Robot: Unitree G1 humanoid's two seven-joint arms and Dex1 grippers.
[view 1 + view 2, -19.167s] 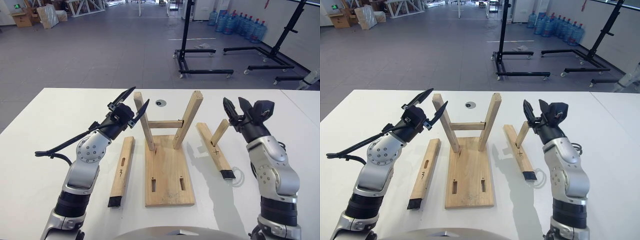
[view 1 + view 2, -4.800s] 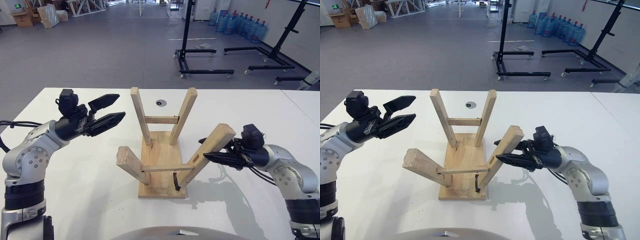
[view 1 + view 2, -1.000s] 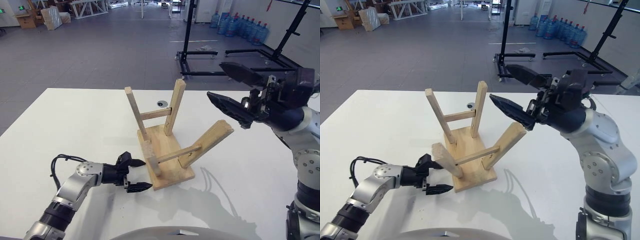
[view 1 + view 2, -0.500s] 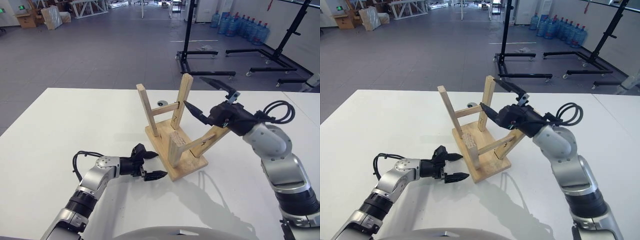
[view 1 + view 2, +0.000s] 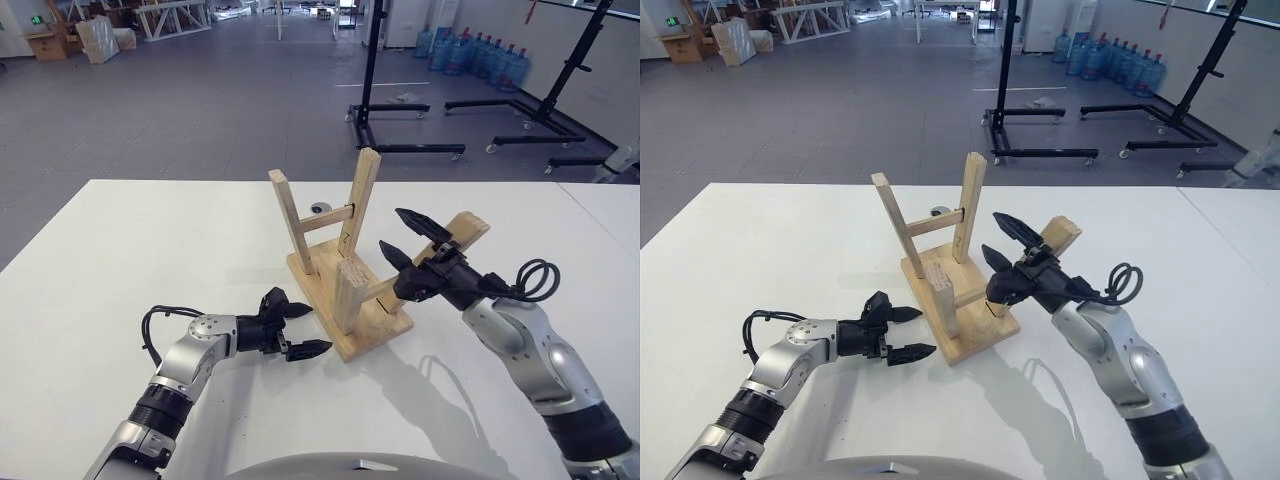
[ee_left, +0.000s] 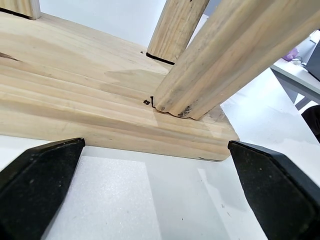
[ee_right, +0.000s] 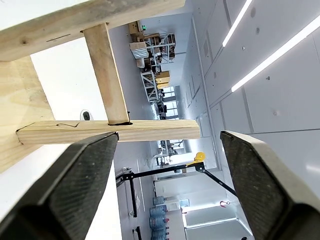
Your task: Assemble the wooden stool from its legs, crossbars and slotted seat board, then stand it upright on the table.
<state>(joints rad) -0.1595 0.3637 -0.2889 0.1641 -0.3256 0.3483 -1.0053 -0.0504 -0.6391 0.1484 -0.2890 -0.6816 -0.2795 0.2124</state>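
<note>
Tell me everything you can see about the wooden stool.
The stool is pale, bare wood and upside down: its seat board lies flat on the white table, four legs pointing up in two pairs, each joined by a crossbar. The open right gripper is in front of the near pair's slanting right leg; the open left gripper sits just short of the board's near edge.

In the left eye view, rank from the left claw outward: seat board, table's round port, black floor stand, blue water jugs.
1. Seat board, right beside the left claw.
2. Round port, farther back, centre.
3. Black stand, floor beyond.
4. Water jugs, far right.
</note>
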